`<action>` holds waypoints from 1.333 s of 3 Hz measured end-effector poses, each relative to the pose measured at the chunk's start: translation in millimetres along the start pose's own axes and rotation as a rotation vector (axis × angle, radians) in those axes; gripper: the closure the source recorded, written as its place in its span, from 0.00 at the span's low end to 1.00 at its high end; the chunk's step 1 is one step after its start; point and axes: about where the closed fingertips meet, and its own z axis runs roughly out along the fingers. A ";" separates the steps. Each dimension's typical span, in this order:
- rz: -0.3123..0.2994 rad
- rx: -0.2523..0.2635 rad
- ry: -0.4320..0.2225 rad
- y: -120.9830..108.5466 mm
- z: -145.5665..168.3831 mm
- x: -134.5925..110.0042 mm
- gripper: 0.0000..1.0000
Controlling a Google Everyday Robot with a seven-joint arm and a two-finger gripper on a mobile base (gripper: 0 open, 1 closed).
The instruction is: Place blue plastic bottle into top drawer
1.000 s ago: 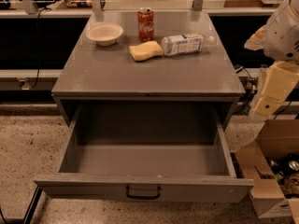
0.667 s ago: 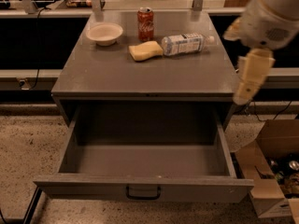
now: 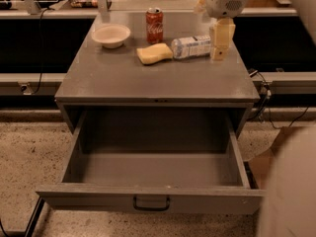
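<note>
Camera view: the gripper point(image 3: 219, 56) hangs well above the blue plastic bottle point(image 3: 191, 47) lying on the tabletop point(image 3: 148, 80); its spread cannot be told. The top drawer point(image 3: 98, 199) stands open.

I count one bowl point(image 3: 111, 35), one red can point(image 3: 154, 25), one sponge point(image 3: 154, 53), one blue plastic bottle point(image 3: 191, 47), one top drawer point(image 3: 148, 200); one gripper point(image 3: 218, 56), upper right of frame.
</note>
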 end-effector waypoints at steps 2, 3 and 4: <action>-0.004 -0.010 -0.070 -62.6 68.4 11.5 0.00; 0.000 -0.005 -0.105 -78.5 90.2 9.0 0.00; 0.019 -0.023 -0.107 -84.0 111.6 10.5 0.00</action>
